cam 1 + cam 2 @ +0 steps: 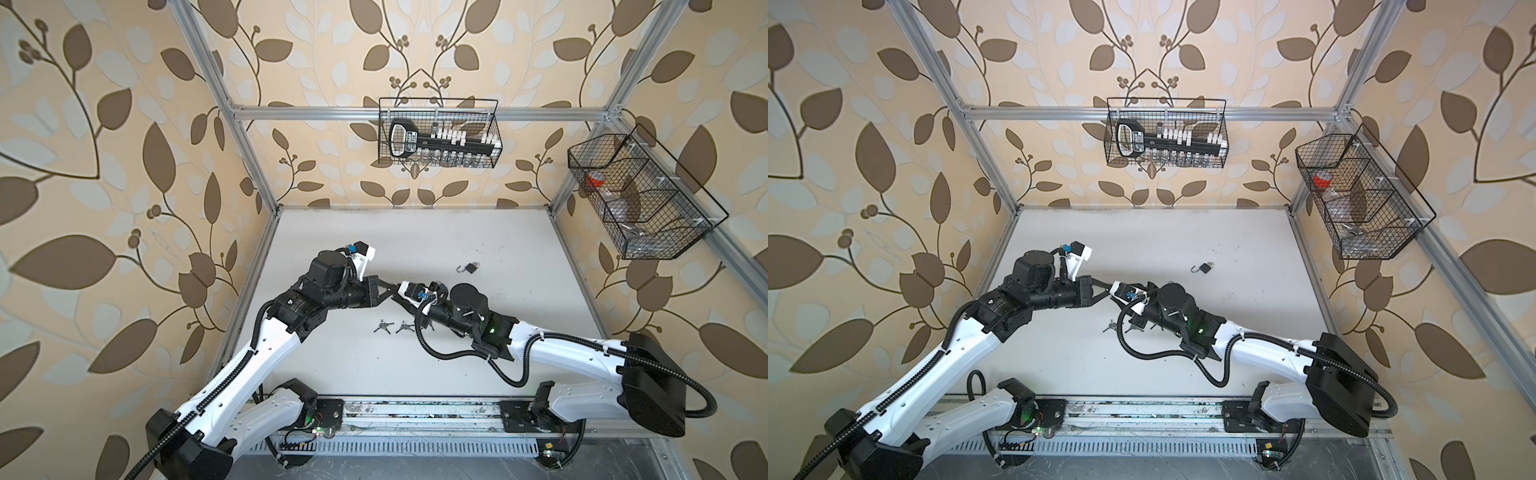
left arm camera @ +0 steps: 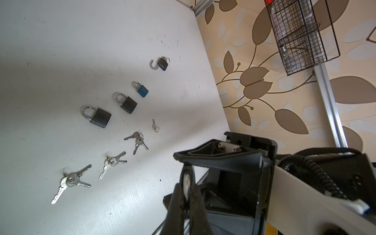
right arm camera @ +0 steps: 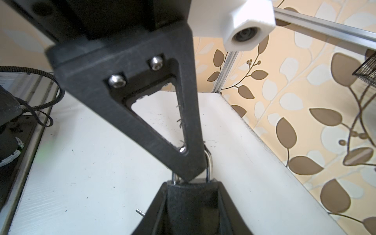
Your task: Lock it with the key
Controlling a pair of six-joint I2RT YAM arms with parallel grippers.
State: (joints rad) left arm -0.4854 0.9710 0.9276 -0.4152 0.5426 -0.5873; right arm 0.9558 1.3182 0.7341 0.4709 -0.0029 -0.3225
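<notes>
My right gripper is shut on the dark body of a padlock, held above the white table. Its silver shackle sticks out toward my left gripper, which is shut on that shackle loop. In both top views the two grippers meet tip to tip over the table's middle. On the table lie three bunches of keys and a single key. I see no key in the held padlock.
Three shut padlocks lie in a row: large black, medium black, blue. A small open padlock with a key ring in it lies farther back. Wire baskets hang on the back wall and right wall.
</notes>
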